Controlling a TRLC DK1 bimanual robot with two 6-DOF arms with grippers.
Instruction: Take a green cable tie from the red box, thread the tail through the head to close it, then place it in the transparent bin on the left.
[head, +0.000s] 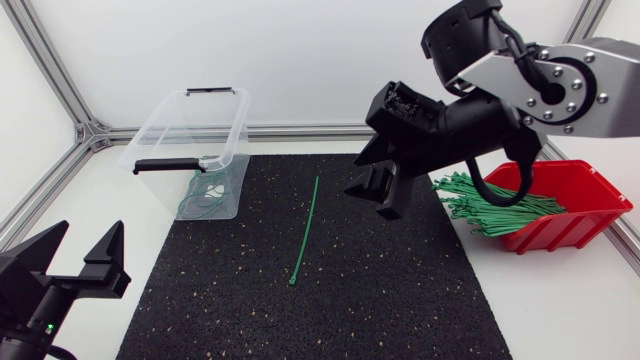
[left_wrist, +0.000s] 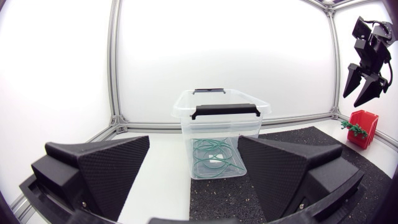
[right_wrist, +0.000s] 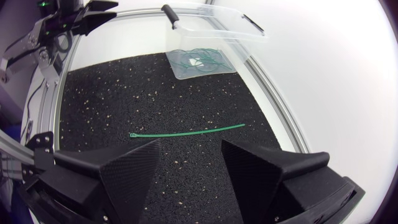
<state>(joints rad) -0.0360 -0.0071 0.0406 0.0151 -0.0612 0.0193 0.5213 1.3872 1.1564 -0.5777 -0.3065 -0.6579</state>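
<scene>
My right arm (head: 585, 90) has a silver-grey link with small screws around a round black joint, and a black cable (head: 497, 190) loops under it. The right pincer (head: 380, 197) and left pincer (head: 80, 250) are matte black, with wedge-shaped fingers (right_wrist: 134, 171) that have a rough, grainy surface. A small green light (head: 47, 327) shows on my left arm (head: 25, 300).

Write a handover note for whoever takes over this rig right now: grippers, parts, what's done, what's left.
Left gripper: open, empty, raised beside the black mat's left edge.
Right gripper: open, empty, raised over the mat between the loose tie and the red box.
Things: one green cable tie lies straight and unthreaded on the mat. A bundle of ties sits in the red box. The transparent bin holds looped ties.
Done: one tie is out of the box.
Left: pick it up, thread tail through head, place it in the bin.
</scene>
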